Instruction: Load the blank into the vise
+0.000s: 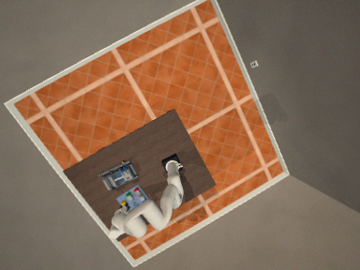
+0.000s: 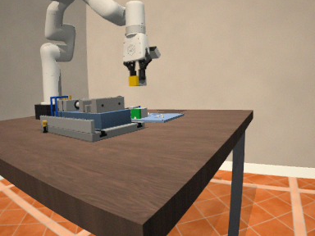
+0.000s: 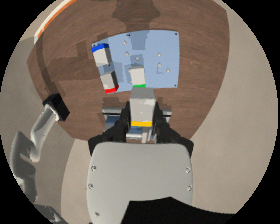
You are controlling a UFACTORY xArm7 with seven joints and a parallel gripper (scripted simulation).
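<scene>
My gripper (image 2: 137,74) is shut on the blank with the yellow end (image 2: 133,80) and holds it high in the air, well above the table. In the wrist view the blank (image 3: 141,115) sits between the fingers with its yellow band toward the camera. The milling vise (image 2: 88,114) stands on its grey raised plate below and to the left of the gripper. The blue infeed plate (image 2: 159,118) lies beside it. On the plate lie a green-ended blank (image 3: 138,76), a red-ended blank (image 3: 109,81) and a blue-ended blank (image 3: 99,53).
The arm's base (image 2: 43,106) stands behind the vise. Blue hoses (image 2: 57,100) rise at the vise's far left end. From above, the vise (image 1: 118,174) and the infeed plate (image 1: 134,198) sit near the table's left edge.
</scene>
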